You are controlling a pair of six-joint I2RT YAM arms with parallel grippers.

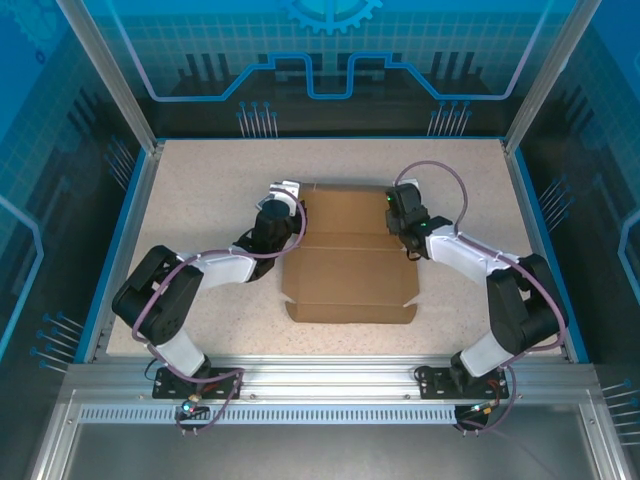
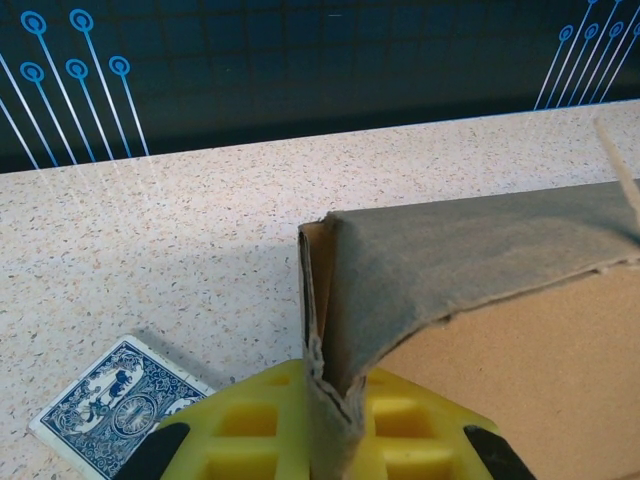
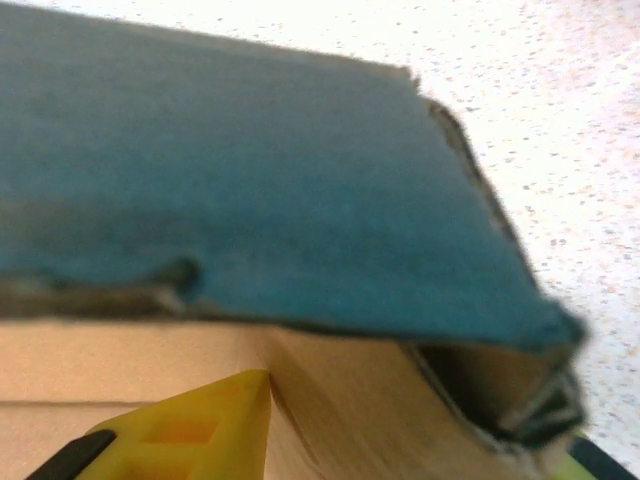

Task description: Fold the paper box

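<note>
Two far corners of box (image 1: 350, 262) worked, one per arm; box at centre of table (image 1: 200, 180). L gripper (image 2: 335, 410) clamped shut on upright far-left corner wall, cardboard pinched between yellow pads (image 2: 250, 425). R gripper (image 1: 399, 203) at far-right corner; wrist view blurred, but gripper is open, with wall between its fingers. Near half of box lying flat. Card pack (image 2: 115, 398) on table left of L corner, apart from box. Handling, est.: light, stiff across panels, bends readily at creases; thin edges crush or tear if over-squeezed. Grip walls near corners, close to crease; avoid mid-panel.
</note>
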